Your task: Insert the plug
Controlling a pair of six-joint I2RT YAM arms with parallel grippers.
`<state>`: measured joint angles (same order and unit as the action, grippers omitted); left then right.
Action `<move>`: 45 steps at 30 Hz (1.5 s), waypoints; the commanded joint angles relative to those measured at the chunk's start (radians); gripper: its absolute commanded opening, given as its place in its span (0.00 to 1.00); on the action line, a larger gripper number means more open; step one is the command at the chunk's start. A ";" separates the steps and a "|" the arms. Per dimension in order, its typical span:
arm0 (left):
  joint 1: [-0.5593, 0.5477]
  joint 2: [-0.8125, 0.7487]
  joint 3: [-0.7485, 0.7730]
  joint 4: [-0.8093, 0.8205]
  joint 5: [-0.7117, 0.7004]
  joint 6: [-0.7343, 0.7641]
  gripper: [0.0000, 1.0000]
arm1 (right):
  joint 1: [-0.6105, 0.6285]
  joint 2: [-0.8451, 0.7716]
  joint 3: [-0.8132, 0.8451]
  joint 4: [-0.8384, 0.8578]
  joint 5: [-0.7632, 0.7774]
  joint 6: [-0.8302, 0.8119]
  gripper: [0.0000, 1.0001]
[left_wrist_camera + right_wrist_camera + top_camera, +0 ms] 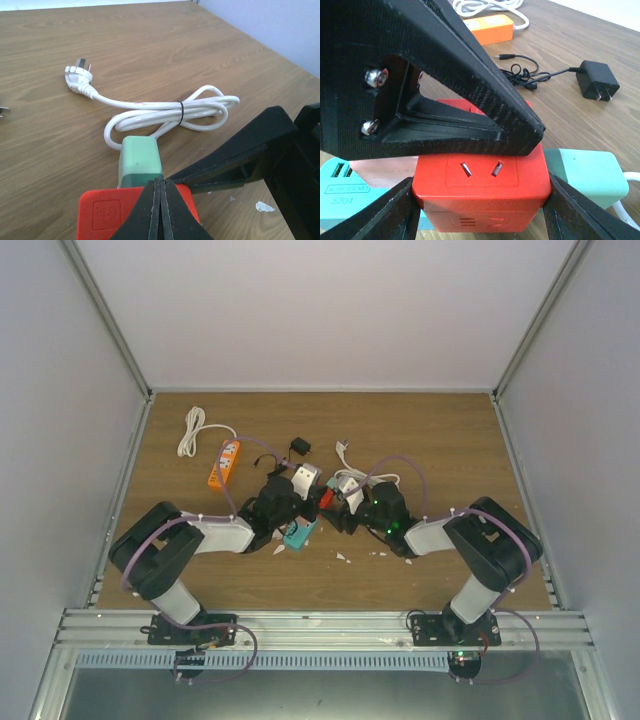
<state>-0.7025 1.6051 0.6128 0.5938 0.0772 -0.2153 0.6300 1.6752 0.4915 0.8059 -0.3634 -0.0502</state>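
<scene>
- Plug (78, 74) lies loose on the surface (150, 40), its white cord (170, 112) coiled just behind the red socket cube (480, 175); grasp not started, I reckon.
- Right tool (482, 207) clamps the cube; left tool (159, 200) is pinched shut on nothing, right over it.
- Next: open right, go fetch the plug.
- Left tool hides the cube's top, tbh.

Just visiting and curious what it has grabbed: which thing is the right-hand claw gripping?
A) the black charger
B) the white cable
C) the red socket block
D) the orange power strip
C: the red socket block sits pinched between the right gripper's two fingers; the black charger and orange power strip lie apart on the table.
</scene>
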 commanded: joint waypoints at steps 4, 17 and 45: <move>-0.003 0.038 -0.062 -0.011 -0.067 -0.027 0.00 | 0.002 -0.002 -0.055 -0.129 0.079 0.020 0.40; -0.004 -0.008 -0.066 -0.058 -0.127 -0.022 0.00 | 0.002 -0.316 -0.203 -0.054 0.184 0.112 1.00; -0.051 0.011 0.033 -0.145 -0.162 0.003 0.00 | -0.044 -0.608 -0.300 -0.135 0.302 0.219 1.00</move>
<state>-0.7528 1.6371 0.6823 0.5297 -0.0578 -0.1932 0.5991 1.0801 0.1997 0.6613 -0.0795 0.1555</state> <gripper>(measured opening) 0.008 0.995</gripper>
